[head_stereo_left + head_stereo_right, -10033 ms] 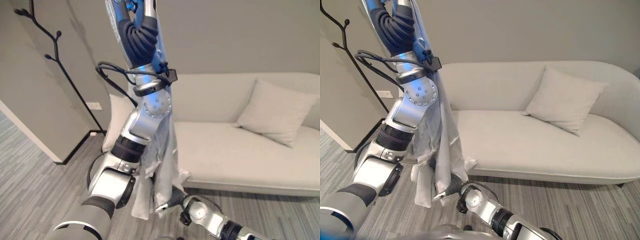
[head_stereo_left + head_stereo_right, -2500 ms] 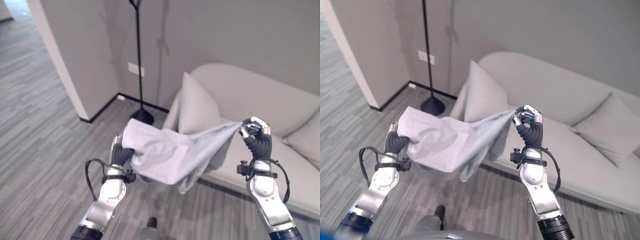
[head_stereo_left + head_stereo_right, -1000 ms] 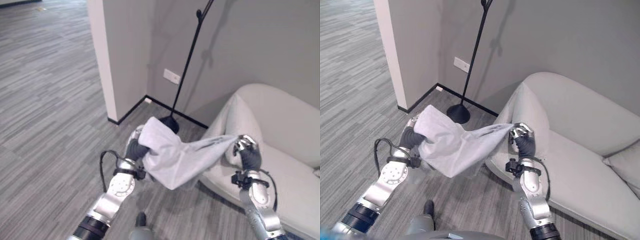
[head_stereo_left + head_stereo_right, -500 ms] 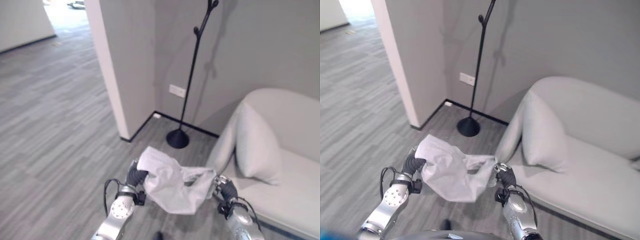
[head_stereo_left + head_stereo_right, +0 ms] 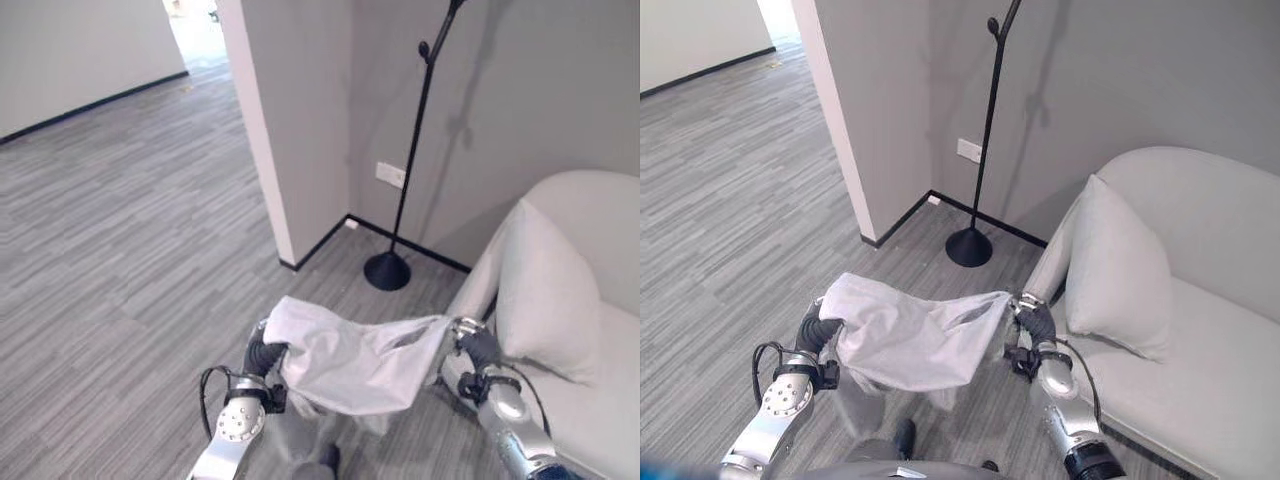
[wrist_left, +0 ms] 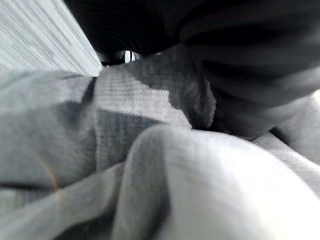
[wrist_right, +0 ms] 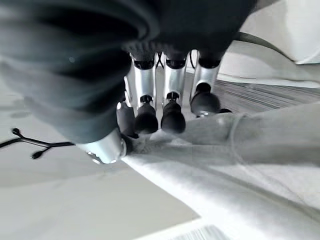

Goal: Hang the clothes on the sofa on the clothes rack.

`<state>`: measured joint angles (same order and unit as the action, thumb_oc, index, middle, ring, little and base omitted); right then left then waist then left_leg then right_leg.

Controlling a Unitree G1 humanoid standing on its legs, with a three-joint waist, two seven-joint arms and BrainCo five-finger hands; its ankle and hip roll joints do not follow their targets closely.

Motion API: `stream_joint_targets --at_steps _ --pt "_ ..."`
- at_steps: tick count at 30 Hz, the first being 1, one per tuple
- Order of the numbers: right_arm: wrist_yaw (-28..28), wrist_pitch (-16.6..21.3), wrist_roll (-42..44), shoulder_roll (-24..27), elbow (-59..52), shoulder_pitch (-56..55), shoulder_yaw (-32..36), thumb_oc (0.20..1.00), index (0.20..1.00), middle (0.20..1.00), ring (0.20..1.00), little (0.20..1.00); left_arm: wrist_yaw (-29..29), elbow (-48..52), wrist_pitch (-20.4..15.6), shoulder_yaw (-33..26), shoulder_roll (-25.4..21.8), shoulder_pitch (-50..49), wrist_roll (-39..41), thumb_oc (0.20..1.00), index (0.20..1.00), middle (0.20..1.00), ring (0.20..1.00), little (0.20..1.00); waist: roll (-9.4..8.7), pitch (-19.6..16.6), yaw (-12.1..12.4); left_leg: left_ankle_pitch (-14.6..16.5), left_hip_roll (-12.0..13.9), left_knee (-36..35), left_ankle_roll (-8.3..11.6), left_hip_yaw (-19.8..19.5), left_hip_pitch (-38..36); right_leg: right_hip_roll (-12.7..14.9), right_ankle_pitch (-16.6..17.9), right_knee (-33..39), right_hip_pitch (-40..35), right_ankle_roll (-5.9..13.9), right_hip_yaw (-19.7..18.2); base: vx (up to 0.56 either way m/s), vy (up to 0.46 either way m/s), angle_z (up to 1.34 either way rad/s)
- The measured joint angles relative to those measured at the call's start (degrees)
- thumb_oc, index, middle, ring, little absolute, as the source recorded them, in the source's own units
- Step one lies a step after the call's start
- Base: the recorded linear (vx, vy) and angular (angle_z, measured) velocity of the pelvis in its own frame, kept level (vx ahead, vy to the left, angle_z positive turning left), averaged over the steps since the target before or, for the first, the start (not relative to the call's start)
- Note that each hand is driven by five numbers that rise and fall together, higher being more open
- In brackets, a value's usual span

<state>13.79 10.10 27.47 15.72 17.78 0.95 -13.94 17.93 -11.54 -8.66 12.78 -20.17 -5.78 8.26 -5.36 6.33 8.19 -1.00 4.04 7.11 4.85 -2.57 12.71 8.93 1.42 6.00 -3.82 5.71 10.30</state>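
While the left hand (image 5: 262, 356) grips one bunched end of the pale grey garment (image 5: 350, 360), its fingers buried in the folds, the right hand (image 5: 1032, 322) pinches the other end, fingertips (image 7: 172, 116) curled onto the cloth. The garment sags between them above the grey floor (image 5: 120, 230). Beyond stands the black clothes rack (image 5: 985, 140) by the wall corner, near the pale sofa (image 5: 1200, 340) and its cushion (image 5: 1118, 270).
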Motion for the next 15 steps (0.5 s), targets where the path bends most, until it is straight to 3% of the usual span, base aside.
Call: stream_joint_targets --at_steps 2,3,5,6,7,8,9,10,12,13,14,15 --pt "0.93 0.24 -0.03 0.16 -0.98 0.48 0.46 0.2 0.2 0.2 0.2 0.2 0.74 -1.07 0.0 -0.15 0.33 1.03 -0.49 0.2 0.2 0.2 0.2 0.2 0.79 0.34 -0.12 0.97 6.83 -2.56 1.54 0.13 1.95 -0.37 -0.24 -0.02 0.03 0.36 -1.32 0.24 0.381 -0.25" --pt "1.31 0.68 -0.05 0.28 -1.71 0.41 1.37 0.2 0.2 0.2 0.2 0.2 1.28 -0.99 -0.1 -0.21 0.65 1.15 -0.57 0.2 0.2 0.2 0.2 0.2 2.39 0.48 -0.42 1.17 10.3 -4.61 1.96 -0.25 1.98 -0.29 -0.36 -0.02 -0.7 0.53 -1.84 0.31 0.549 -0.39" --pt "2.38 1.09 -0.61 1.31 -2.05 -0.27 3.41 0.2 0.2 0.2 0.2 0.2 2.21 -0.6 -0.17 -0.19 1.46 0.87 -1.49 0.2 0.2 0.2 0.2 0.2 4.19 0.38 -0.51 1.39 12.87 -6.76 2.49 -1.74 0.7 0.71 -0.97 -0.01 -1.99 1.44 -3.82 0.31 0.775 -0.44" --pt "2.75 1.44 -0.84 2.36 -3.87 -1.67 5.22 0.2 0.2 0.2 0.2 0.2 2.58 -0.63 -0.71 -0.41 1.8 1.22 -2.53 0.2 0.2 0.2 0.2 0.2 5.54 0.08 -0.77 -0.3 12.73 -6.1 4.48 -2.61 -0.14 2.04 -1.39 -0.11 -2.69 2.36 -4.69 0.2 0.687 -0.35" --pt "3.03 1.55 -1.5 1.79 -5.04 -2.25 6.16 0.2 0.2 0.2 0.2 0.2 3.22 -0.89 -0.77 -0.64 1.41 2.2 -2.93 0.2 0.2 0.2 0.2 0.2 5.08 0.14 -0.75 -2.63 11.36 -4.12 6.38 -1.09 0.73 3.77 -1.41 -0.1 -3.1 2.81 -4.61 0.16 0.748 -0.38" --pt "4.47 2.2 -2.84 0.54 -8.72 -3.4 7.03 0.2 0.2 0.2 0.2 0.2 4.94 -0.78 -1.11 -1.77 -0.41 3.31 -5.33 0.2 0.2 0.2 0.2 0.2 2.99 0.42 -1.23 -3.65 8.38 1.52 5.85 2.13 2.83 8.2 -2.48 -0.9 -2.65 1.36 -4.52 0.06 0.343 -0.26" --pt "4.73 2.68 -3.5 -0.43 -10.17 -3.53 7.12 0.2 0.2 0.2 0.2 0.2 6.0 -0.92 -1.22 -1.95 -1.83 4.42 -6.67 0.2 0.2 0.2 0.2 0.2 1.37 0.56 -1.87 -1.82 6.59 5.28 4.79 3.44 4.19 9.93 -1.91 -2.08 -1.92 -1.14 -4.91 0.07 0.482 -0.27" --pt "4.96 2.74 -4.39 -1.48 -11.6 -3.5 7.16 0.2 0.2 0.2 0.2 0.2 6.71 -1.09 -1.3 -2.02 -3.44 5.43 -7.46 0.2 0.2 0.2 0.2 0.2 0.52 0.34 -2.08 0.01 5.15 7.92 3.5 3.93 5.7 11.44 -0.65 -2.95 -1.23 -1.85 -4.76 0.01 0.154 -0.12" --pt "5.78 3.05 -6.46 -4.89 -15.54 -3.14 6.81 0.2 0.2 0.2 0.2 0.2 7.95 -0.87 -2.43 -3.99 -6.7 8.46 -9.43 0.2 0.2 0.2 0.2 0.2 0.1 0.35 -3.47 2.64 3.11 10.77 0.52 6.76 5.94 13.49 9.59 -3.4 0.82 -2.68 -7.56 -0.01 0.408 -0.27" --pt "5.99 3.04 -7.32 -5.12 -16.52 -2.89 6.41 0.2 0.2 0.2 0.2 0.2 8.64 -0.77 -2.95 -4.79 -6.86 8.07 -9.47 0.2 0.2 0.2 0.2 0.2 1.04 0.23 -2.43 2.97 3.96 10.82 -0.94 7.27 6.47 14.09 11.9 -3.53 1.45 -2.98 -8.13 0.01 0.529 -0.74" --pt "6.19 3.32 -7.56 -6.15 -18.02 -2.94 5.27 0.2 0.2 0.2 0.2 0.2 8.89 -0.55 -4.13 -7.86 -6.23 7.91 -9.63 0.2 0.2 0.2 0.2 0.2 1.37 -0.28 -2.24 3.87 3.51 9.54 -1.55 10.51 4.94 15.49 12.49 -6.31 3.93 -0.61 -6.86 0.12 0.551 -0.5" --pt "6.05 3.51 -8.56 -6.15 -18.5 -3.15 4.68 0.2 0.2 0.2 0.2 0.2 10.05 -0.42 -4.48 -8.72 -6.77 7.07 -9.54 0.2 0.2 0.2 0.2 0.2 0.99 -1.66 -3.28 3.09 2.12 8.08 -3.18 9.99 4.92 15.28 13.03 -7.69 2.88 -0.36 -7.86 0.1 0.437 -0.22"
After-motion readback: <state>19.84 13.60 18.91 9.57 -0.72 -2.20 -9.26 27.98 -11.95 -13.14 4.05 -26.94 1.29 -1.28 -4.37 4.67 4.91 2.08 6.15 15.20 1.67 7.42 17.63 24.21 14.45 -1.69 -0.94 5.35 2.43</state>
